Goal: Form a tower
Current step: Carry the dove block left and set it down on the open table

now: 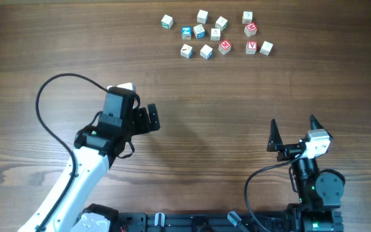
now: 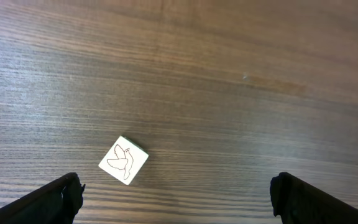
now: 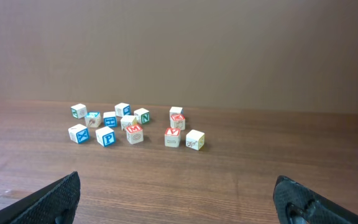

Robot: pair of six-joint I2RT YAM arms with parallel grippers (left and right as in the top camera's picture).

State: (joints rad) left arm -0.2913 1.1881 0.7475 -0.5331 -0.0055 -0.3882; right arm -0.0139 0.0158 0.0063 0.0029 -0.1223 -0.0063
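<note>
CUBE AT THE LEFT ARM: A lone cube lies on the left half of the table (image 1: pixel 237 96), well apart from the loose cubes (image 1: pixel 216 33) scattered near the far edge. From overhead, it is hidden under the left gripper (image 1: pixel 131 106). Small wooden cubes of this kind are likely light, stiff and smooth-faced, and a stack of them merely rests on itself (a sideways nudge would probably topple it). The safest hold is therefore judged to be a straight-down pinch on two opposite flat sides of a single cube. The right gripper (image 1: pixel 293 125) sits toward the table's near right corner, fingers spread. In the left wrist view, the lone cube, printed with a bird outline, sits turned cornerwise to the fingers (image 2: pixel 55 202). These stand wide apart, holding and touching nothing, and the cube lies clear of both, nearer the one at the picture's left. In the right wrist view, the right gripper's fingers (image 3: pixel 51 202) are spread wide and empty, facing the loose cubes across bare wood; the lone cube is out of frame there.
</note>
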